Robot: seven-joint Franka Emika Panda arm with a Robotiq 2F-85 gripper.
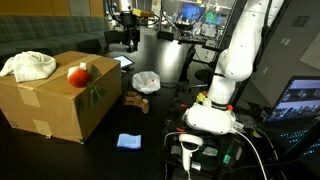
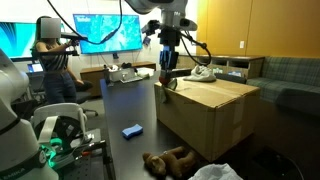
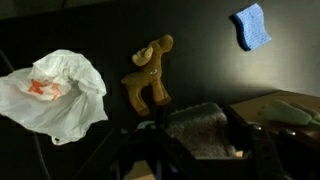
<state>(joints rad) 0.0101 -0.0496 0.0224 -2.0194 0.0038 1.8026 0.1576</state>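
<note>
- The plush moose [image 3: 150, 78] is lying on the dark table [image 3: 200, 40], beside a corner of the cardboard box [image 1: 55, 105]; it is looking soft and light, its body offering the best hold.
- The gripper [image 2: 167, 80] is hanging high above it, pointing down; its fingers are standing apart.

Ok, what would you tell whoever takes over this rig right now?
Gripper: partly closed, apparently clamped on a grey felt-like block, high above the dark table, beside the cardboard box.
On the table, clear of the gripper: toy moose, white plastic bag, blue sponge.
On the box: white cloth, red round object.
Done: block seems lifted, in the grip.
Left: block not yet set down.
</note>
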